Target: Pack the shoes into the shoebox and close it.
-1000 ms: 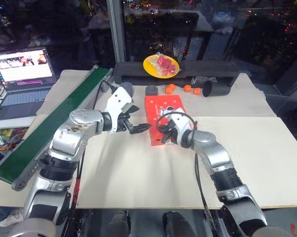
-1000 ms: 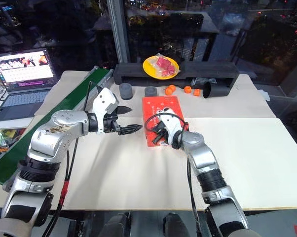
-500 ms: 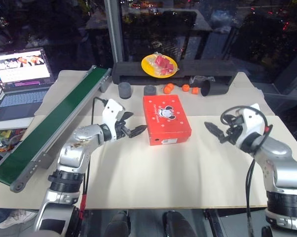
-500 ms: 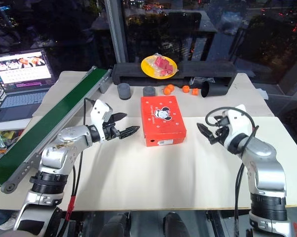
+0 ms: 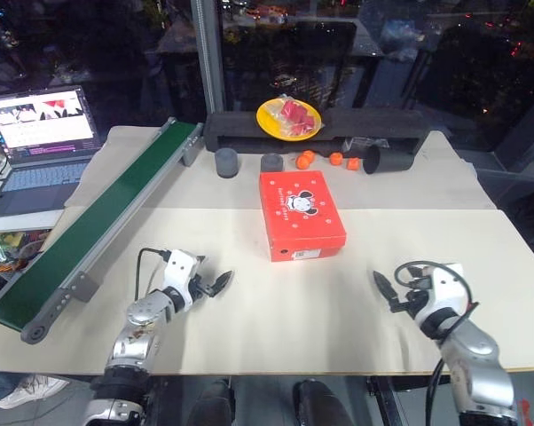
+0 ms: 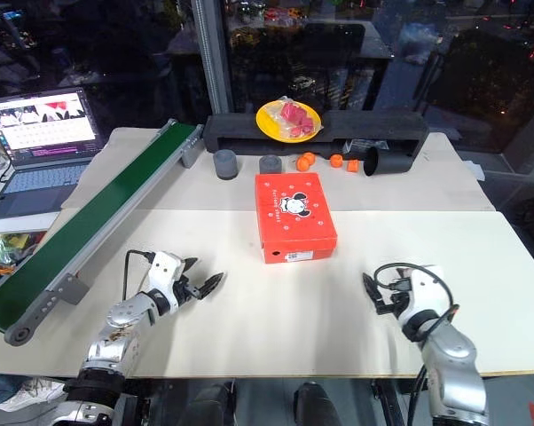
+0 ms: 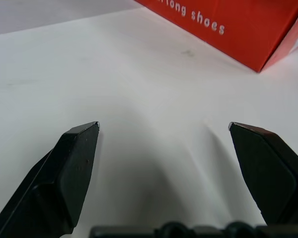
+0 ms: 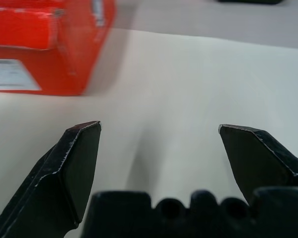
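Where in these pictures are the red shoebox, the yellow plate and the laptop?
shoebox [image 5: 301, 213], left eye view, middle of its closed lid.
yellow plate [image 5: 269, 114], left eye view, bare rim.
laptop [image 6: 43, 126], right eye view, its lit screen.

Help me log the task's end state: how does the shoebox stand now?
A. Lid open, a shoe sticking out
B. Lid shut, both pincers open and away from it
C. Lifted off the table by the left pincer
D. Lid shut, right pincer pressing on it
B: the shoebox lies flat and closed on the table, with the left pincer and the right pincer both open, empty and apart from it.
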